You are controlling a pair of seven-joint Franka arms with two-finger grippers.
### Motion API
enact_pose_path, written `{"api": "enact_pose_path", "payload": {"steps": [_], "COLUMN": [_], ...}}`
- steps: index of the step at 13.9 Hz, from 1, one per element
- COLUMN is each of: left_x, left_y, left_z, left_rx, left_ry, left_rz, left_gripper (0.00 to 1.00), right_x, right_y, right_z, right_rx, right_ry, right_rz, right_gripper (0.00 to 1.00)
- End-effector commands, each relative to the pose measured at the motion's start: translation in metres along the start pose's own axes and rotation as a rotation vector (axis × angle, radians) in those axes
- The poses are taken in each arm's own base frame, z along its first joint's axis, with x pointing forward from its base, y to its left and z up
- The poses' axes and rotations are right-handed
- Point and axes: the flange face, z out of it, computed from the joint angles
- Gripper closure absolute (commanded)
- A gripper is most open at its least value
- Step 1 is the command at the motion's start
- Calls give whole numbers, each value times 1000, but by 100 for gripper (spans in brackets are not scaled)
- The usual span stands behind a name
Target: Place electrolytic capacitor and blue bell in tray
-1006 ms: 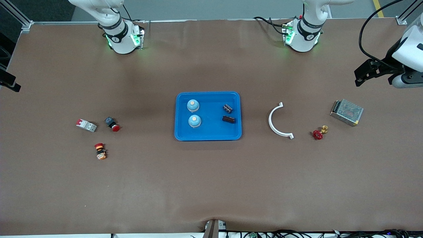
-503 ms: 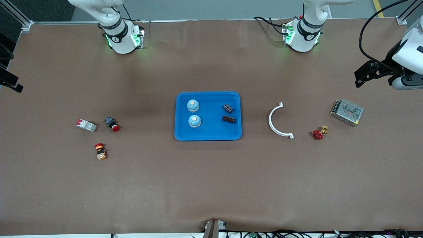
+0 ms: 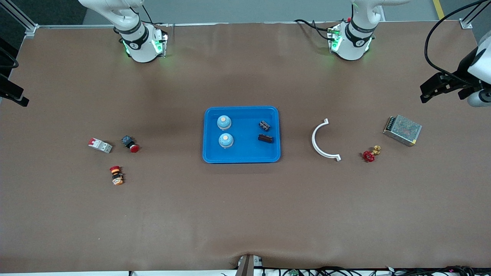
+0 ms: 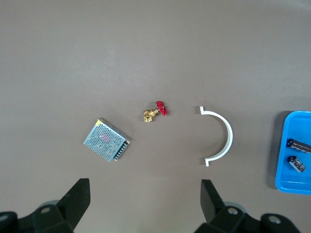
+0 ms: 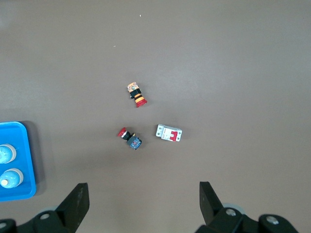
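Observation:
The bright-blue tray (image 3: 245,150) sits mid-table. Inside it stand two pale blue bells (image 3: 224,122) (image 3: 226,140) toward the right arm's end, and two dark electrolytic capacitors (image 3: 264,125) (image 3: 265,138) lie toward the left arm's end. My left gripper (image 4: 144,194) hangs open and empty high over bare table at the left arm's end; its view catches the tray's edge (image 4: 291,187) and both capacitors (image 4: 298,144). My right gripper (image 5: 142,195) is open and empty, high over the right arm's end, with the tray's corner (image 5: 24,136) and the bells (image 5: 9,177) in its view.
Toward the left arm's end lie a white curved bracket (image 3: 322,140), a red-handled brass valve (image 3: 370,154) and a metal mesh power supply (image 3: 402,130). Toward the right arm's end lie a circuit breaker (image 3: 100,145), a red push button (image 3: 130,143) and a red-and-orange button (image 3: 116,175).
The left arm's hand has drifted outward toward its end of the table. Nothing on the table or in the tray has moved.

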Motion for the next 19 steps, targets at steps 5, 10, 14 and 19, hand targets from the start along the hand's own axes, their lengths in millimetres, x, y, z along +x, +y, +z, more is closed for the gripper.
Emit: {"api": "enact_pose_path", "payload": {"steps": [5, 10, 14, 19], "left_x": [6, 5, 0, 0], "left_y": [-7, 1, 9, 11], "left_z": [7, 11, 8, 9], "left_rx": [-27, -43, -53, -52], "left_ry": [-18, -31, -42, -44], "left_rz": [1, 14, 27, 25], "left_gripper": [0, 0, 0, 0], "right_x": [-10, -14, -11, 0], "right_y": [-3, -14, -22, -23], "right_z": [1, -1, 3, 24], "right_rx": [17, 20, 20, 16], "right_ry": [12, 30, 20, -12], "right_rz": [15, 50, 92, 93], "right_gripper": [0, 0, 0, 0]}}
